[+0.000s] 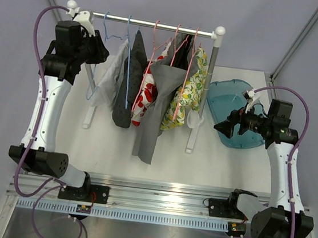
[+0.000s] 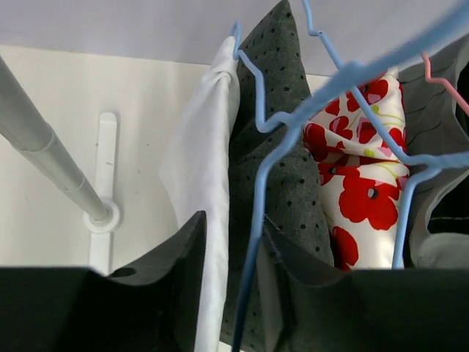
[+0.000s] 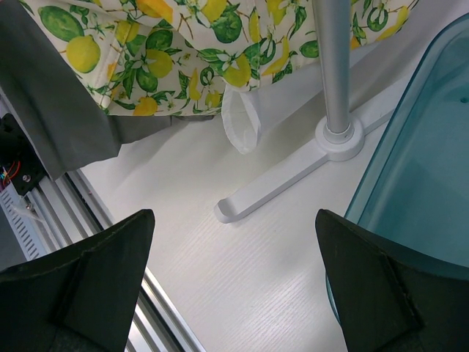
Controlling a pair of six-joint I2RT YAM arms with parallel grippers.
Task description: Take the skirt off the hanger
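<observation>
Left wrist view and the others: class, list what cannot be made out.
- Left wrist view: whether the left gripper pinches the blue hanger; contact at its fingers is unclear.
- Top view: the clothes overlap, so their types stay unclear.
- Right wrist view: blue bin cut off by the edge.

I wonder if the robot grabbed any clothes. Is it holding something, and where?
Right gripper: nothing, wide open. Left gripper: fingers flank the white garment edge and a blue hanger wire; whether they grip cannot be told.
</observation>
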